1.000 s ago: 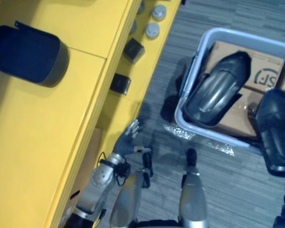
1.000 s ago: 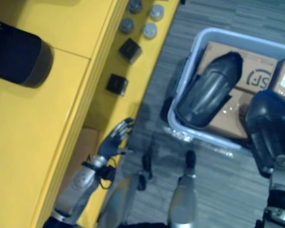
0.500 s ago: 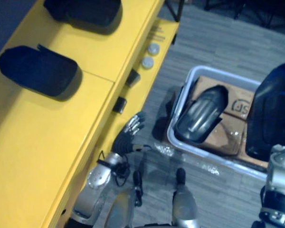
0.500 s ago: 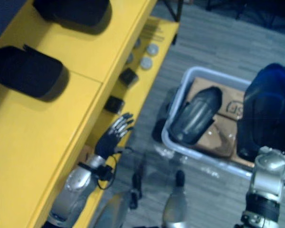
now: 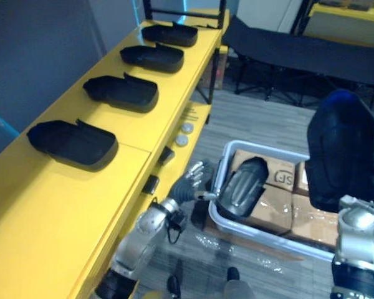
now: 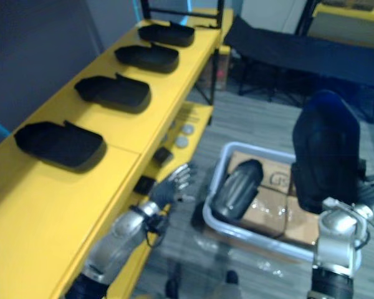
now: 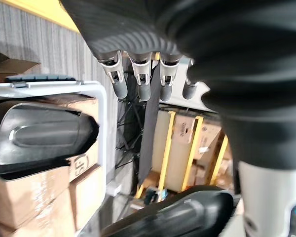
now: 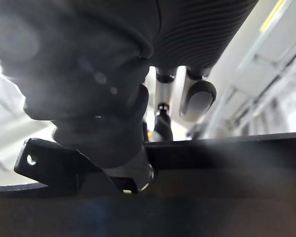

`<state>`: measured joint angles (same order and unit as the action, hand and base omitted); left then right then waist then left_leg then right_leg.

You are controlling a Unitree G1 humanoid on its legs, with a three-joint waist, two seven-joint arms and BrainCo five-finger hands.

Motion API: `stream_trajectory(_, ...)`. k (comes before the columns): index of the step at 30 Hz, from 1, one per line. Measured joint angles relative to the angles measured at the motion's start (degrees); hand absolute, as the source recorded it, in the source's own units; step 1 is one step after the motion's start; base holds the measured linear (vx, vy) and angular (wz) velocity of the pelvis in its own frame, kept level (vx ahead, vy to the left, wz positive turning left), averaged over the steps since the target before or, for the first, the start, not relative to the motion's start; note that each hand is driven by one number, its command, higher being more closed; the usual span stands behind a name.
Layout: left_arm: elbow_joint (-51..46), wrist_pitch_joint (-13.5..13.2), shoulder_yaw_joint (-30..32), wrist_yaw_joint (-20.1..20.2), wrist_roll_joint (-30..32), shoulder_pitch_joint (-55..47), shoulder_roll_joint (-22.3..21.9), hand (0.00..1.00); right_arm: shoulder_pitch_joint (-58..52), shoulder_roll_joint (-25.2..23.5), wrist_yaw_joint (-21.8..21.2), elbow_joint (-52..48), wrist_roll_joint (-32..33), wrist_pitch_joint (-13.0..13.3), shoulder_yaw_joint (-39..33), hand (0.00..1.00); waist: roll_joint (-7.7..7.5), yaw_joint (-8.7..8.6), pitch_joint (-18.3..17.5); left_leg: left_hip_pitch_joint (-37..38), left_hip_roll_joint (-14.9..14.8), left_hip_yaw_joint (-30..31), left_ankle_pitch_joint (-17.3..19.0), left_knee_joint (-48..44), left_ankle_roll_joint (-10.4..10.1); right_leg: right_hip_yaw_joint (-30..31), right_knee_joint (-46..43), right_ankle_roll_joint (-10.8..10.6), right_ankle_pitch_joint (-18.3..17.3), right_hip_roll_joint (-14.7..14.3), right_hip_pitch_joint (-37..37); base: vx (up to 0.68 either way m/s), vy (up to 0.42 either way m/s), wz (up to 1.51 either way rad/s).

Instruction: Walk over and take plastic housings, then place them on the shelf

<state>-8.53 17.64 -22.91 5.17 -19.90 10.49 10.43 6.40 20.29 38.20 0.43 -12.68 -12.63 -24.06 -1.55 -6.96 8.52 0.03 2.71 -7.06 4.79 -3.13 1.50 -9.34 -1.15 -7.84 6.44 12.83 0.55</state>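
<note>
Floor (image 5: 262, 121): grey striped, under and ahead of L hand (image 5: 188, 189) fingers (image 5: 199, 169). Left of the fingers a long yellow shelf (image 5: 50, 212) runs off into the dist., w/ a lower yellow tier (image 5: 202, 118) just beside them. Behind shelf, well left of fingertips: dark blue-grey wall (image 5: 43, 50). Black frame posts (image 5: 148, 9) at shelf's far end. Far beyond the fingertips, across the floor, a low black bench (image 5: 287, 50) on thin legs; pale wall (image 5: 262, 7) behind it, yellow top (image 5: 355, 9) to its right. L wrist view: past the fingers, yellow rack uprights (image 7: 193, 148) w/ cardboard boxes (image 7: 175, 148). R wrist view: pale beams (image 8: 281, 59), bright yellowish strip (image 8: 274, 15).
</note>
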Motion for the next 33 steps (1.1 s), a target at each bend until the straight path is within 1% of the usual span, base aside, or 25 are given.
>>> stream_trajectory(1, 2.4, 0.5, -0.3, -0.1, -0.5, 2.3, 0.0, 0.00, 0.1, 0.0, -0.7, 0.0, 0.0, 1.6, 0.9, 1.00, -0.21, -0.11, -0.5, 1.4, 0.0, -0.2, -0.4, 1.6, 0.0, 0.0, 0.0, 0.0, 0.0, -0.1, 0.5, -0.03, -0.020, -0.10)
stream_trajectory(4, 6.7, 2.5, -0.5, -0.1, -2.9, 5.5, -0.5, 0.00, 1.3, 0.0, -1.1, 0.0, 0.0, 3.9, 2.2, 1.00, -0.28, -0.13, -1.3, 2.6, -0.3, -1.2, -1.0, 3.2, 0.0, 0.4, 0.0, 0.0, 0.0, -0.3, 0.5, -0.02, -0.020, -0.16)
stream_trajectory(6, 12.1, 3.9, -0.7, -0.9, -5.1, 7.2, -1.8, 0.00, 1.8, 0.0, -1.7, 0.0, 0.1, 6.1, 3.8, 1.00, -0.31, -0.32, -2.2, 3.0, -0.5, -1.5, -1.2, 3.9, -0.3, 1.0, 0.0, 0.0, 0.0, -0.7, 0.4, 0.00, -0.003, -0.13)
stream_trajectory(7, 14.5, 4.2, -0.9, -2.0, -5.6, 7.5, -2.6, 0.00, 2.0, 0.0, -2.0, 0.0, 0.4, 7.2, 4.6, 1.00, -0.32, -0.47, -2.5, 3.2, -0.9, -1.6, -1.5, 4.0, -0.8, 1.5, 0.0, 0.2, 0.1, -0.8, 0.4, 0.02, 0.011, -0.04)
stream_trajectory(10, 17.5, 4.7, -1.0, -3.9, -7.3, 7.9, -4.0, 0.00, 3.0, 0.0, -2.4, -0.1, 0.7, 7.9, 6.7, 1.00, -0.65, -0.94, -2.8, 4.0, -1.2, -1.7, -2.6, 4.9, -1.1, 1.7, 0.2, 0.2, 0.1, -1.2, 0.4, 0.00, -0.012, 0.00)
stream_trajectory(13, 21.3, 4.7, -2.6, -6.3, -7.6, 10.1, -4.6, 0.00, 4.2, -1.0, -3.4, -0.1, 1.8, 9.2, 8.6, 1.00, -1.07, -1.09, -3.1, 4.1, -1.1, -2.0, -2.8, 4.6, -1.2, 1.9, 1.1, 0.2, 0.1, -1.2, 0.9, 0.00, -0.032, -0.04)
stream_trajectory(14, 22.5, 4.6, -2.9, -7.0, -8.7, 10.9, -4.8, 0.00, 4.3, -1.5, -3.5, -0.2, 2.2, 9.6, 9.7, 1.00, -1.15, -1.18, -3.1, 4.3, -1.0, -2.1, -2.9, 4.6, -1.2, 2.0, 1.4, 0.3, 0.1, -1.3, 1.3, -0.01, -0.032, -0.04)
stream_trajectory(18, 23.8, 3.6, -3.0, -8.6, -9.5, 12.4, -5.7, 0.00, 4.3, -3.8, -3.6, -0.2, 4.3, 9.6, 12.3, 1.00, -1.40, -1.12, -3.2, 5.0, -1.0, -2.8, -2.9, 5.4, -1.3, 2.7, 1.7, 1.1, -0.4, -1.4, 1.8, -0.03, -0.028, -0.11)
stream_trajectory(19, 24.1, 3.4, -3.0, -8.9, -9.5, 13.1, -6.4, 0.00, 4.3, -4.6, -3.5, -0.2, 5.5, 9.6, 12.4, 1.00, -1.49, -1.11, -3.2, 5.3, -1.0, -2.8, -3.2, 6.1, -1.6, 2.9, 1.7, 1.5, -0.8, -1.5, 1.8, -0.03, -0.021, -0.06)
stream_trajectory(21, 25.6, 2.4, -3.1, -9.6, -9.6, 14.7, -7.4, 0.00, 4.3, -5.9, -3.2, -0.1, 7.6, 9.6, 13.4, 1.00, -1.64, -1.18, -3.2, 6.7, -1.3, -3.0, -4.4, 8.1, -2.0, 3.0, 1.7, 1.7, -1.1, -1.8, 2.0, -0.04, -0.034, -0.07)
stream_trajectory(25, 26.2, 1.2, -3.1, -11.2, -9.5, 15.8, -8.7, 0.00, 4.4, -7.2, -3.2, 0.0, 8.4, 9.6, 14.4, 1.00, -2.09, -1.40, -3.6, 7.0, -1.7, -2.8, -4.9, 8.1, -2.5, 2.7, 1.7, 1.5, -2.0, -2.1, 2.6, -0.03, -0.045, 0.01)
stream_trajectory(30, 28.0, 1.2, -3.7, -11.8, -9.6, 17.1, -9.1, 0.00, 4.9, -7.8, -3.1, 0.5, 10.5, 9.6, 16.0, 1.00, -2.18, -1.63, -3.6, 7.1, -1.9, -2.7, -5.4, 8.2, -2.7, 2.1, 1.7, 1.4, -2.0, -2.2, 2.7, -0.02, -0.013, 0.02)
stream_trajectory(33, 28.0, 1.2, -5.4, -11.9, -9.7, 17.1, -9.1, 0.00, 5.1, -8.7, -3.0, 2.3, 11.9, 9.6, 16.9, 1.00, -2.79, -1.63, -4.0, 7.0, -1.9, -2.0, -5.9, 8.2, -2.7, 1.6, 1.7, 1.3, -1.8, -2.2, 2.7, 0.01, -0.011, 0.11)
